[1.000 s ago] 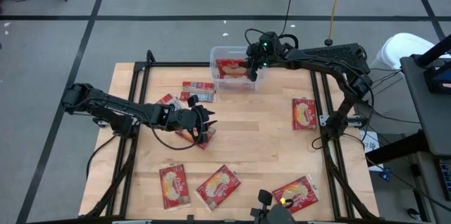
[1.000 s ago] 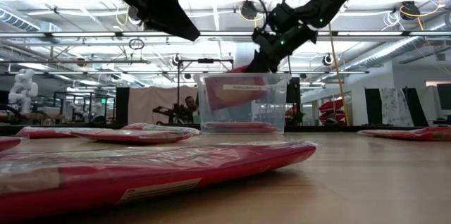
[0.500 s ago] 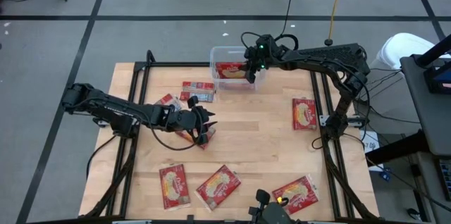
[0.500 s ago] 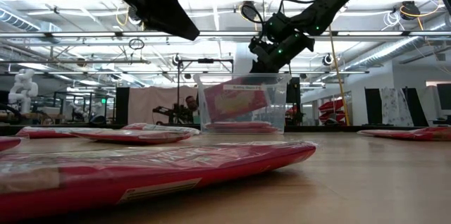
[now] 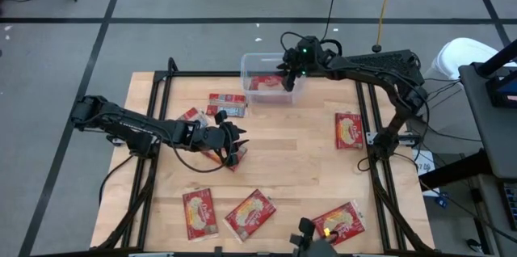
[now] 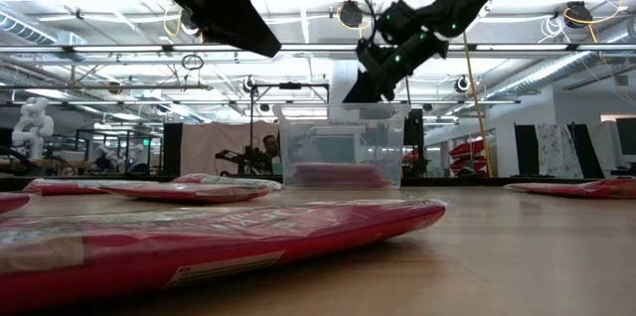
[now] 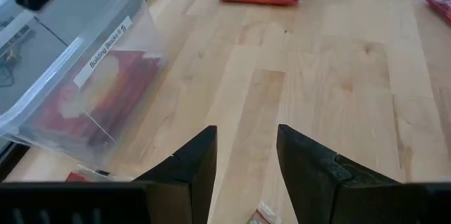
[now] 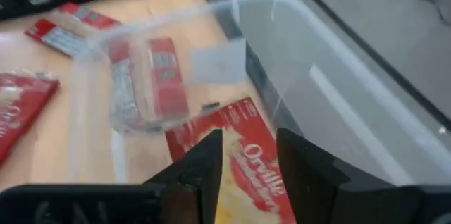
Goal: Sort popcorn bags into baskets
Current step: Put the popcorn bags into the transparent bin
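The clear tub (image 5: 252, 61) stands at the table's far edge, with red and yellow popcorn bags (image 8: 243, 157) lying flat inside it. My right gripper (image 5: 288, 77) hangs open above the tub's right part, clear of its rim (image 6: 343, 107), fingers pointing down. My left gripper (image 5: 233, 145) is open and hovers mid-table, high above a red bag (image 5: 216, 157) that lies flat on the wood. The left wrist view shows the tub (image 7: 77, 69) to the left of the open fingers (image 7: 246, 143).
Loose bags lie flat on the table: two left of the tub (image 5: 226, 103), one near the right edge (image 5: 349, 130), three along the near edge (image 5: 250, 213). A black frame rail (image 5: 363, 120) borders the table. Bare wood lies in the middle (image 5: 291, 144).
The bag that hung tilted under my right gripper at the tub's mouth has dropped in: half a second ago it leaned inside the tub, now it lies flat on the others. My right gripper has stayed above the tub.
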Robot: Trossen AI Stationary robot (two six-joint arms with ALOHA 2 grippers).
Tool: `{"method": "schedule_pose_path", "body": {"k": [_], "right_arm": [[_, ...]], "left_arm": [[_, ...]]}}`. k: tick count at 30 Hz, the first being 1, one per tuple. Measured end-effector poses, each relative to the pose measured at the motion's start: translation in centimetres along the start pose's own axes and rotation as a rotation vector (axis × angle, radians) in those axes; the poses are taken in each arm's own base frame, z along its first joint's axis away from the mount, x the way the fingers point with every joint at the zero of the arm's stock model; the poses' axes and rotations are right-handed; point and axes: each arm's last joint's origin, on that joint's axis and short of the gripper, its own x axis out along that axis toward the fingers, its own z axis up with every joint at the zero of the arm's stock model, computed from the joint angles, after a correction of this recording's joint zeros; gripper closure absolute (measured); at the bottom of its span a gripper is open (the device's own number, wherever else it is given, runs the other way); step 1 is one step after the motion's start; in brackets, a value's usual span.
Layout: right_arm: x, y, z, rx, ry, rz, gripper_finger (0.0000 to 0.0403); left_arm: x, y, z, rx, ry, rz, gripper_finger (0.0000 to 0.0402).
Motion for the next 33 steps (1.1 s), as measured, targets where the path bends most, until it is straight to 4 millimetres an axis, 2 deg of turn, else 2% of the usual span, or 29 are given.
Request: {"method": "schedule_pose_path", "body": {"k": [3,6,10,15,18,23,27,33], "right_arm": [[-1.3,1.0,1.1,-0.021,-0.034,0.009,0.0265],[-2.6,2.8,1.9,-0.031,-0.039,0.042,0.0264],[-4.2,6.5,2.6,-0.073,-0.011,0.125,0.0267],[-5.3,11.8,2.5,-0.177,0.060,0.188,0.0268],[-5.2,14.8,1.4,-0.236,0.066,0.218,0.0268],[-4.0,18.6,-1.9,-0.231,-0.031,0.287,0.0268],[-3.0,20.6,-4.3,-0.174,-0.201,0.250,0.0268],[-0.9,22.4,-7.3,-0.112,-0.178,0.143,0.0268]], "left_arm": [[0.0,0.0,0.0,-0.018,0.000,0.000,0.0249],[-0.1,-0.2,0.0,-0.030,-0.001,-0.006,0.0249],[-0.3,-0.7,-0.1,-0.031,0.000,-0.020,0.0249],[-0.5,-1.2,-0.2,-0.010,0.000,-0.039,0.0249],[-0.7,-1.6,-0.7,0.007,0.032,-0.045,0.0249],[-0.4,-1.9,-3.7,-0.026,0.126,-0.043,0.0250],[-0.2,-1.9,-6.3,-0.117,0.194,-0.023,0.0250],[0.0,-1.6,-8.7,-0.230,0.255,0.016,0.0250]]}}
